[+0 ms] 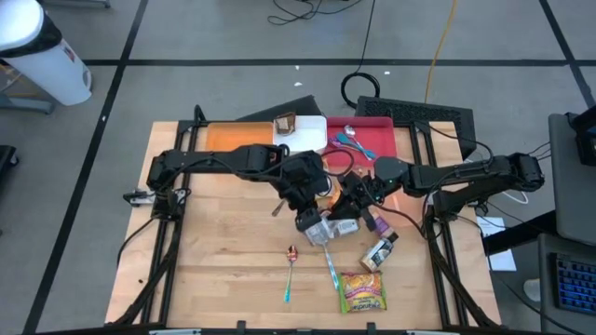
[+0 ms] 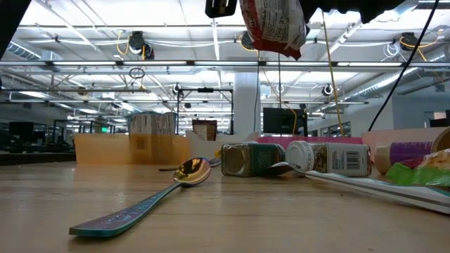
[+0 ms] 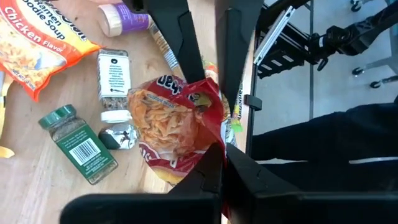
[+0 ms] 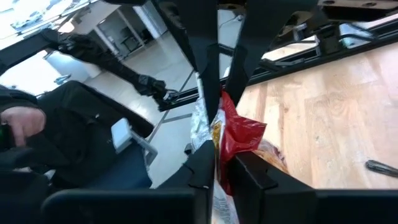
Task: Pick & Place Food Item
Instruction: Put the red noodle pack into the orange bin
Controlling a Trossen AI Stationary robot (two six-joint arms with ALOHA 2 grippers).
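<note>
A red ramen bag (image 3: 174, 124) with noodles pictured on its front hangs in the air between both grippers over the middle of the table (image 1: 214, 279). In the low view the bag (image 2: 271, 28) is high above the wood. My left gripper (image 3: 227, 168) is shut on one end of it. My right gripper (image 4: 221, 171) is shut on the opposite end, facing the left one. In the high view the two grippers meet at the bag (image 1: 328, 228). My left gripper pinches the bag's red edge (image 3: 214, 140) between its two fingers, slanting down from the table's left. The bag is lifted clear of the table. My right gripper pinches the bag's other end (image 4: 227, 143) between its two fingers, coming level from the table's right.
Under the bag lie a green-lidded spice jar (image 3: 78, 146), a white-lidded jar (image 3: 114, 78), a ramen packet (image 3: 37, 37) and a purple bottle (image 3: 124, 15). A spoon (image 1: 291, 265) and a green-yellow packet (image 1: 361, 290) lie near the front. Orange (image 1: 233, 138) and red (image 1: 377, 140) trays stand at the back.
</note>
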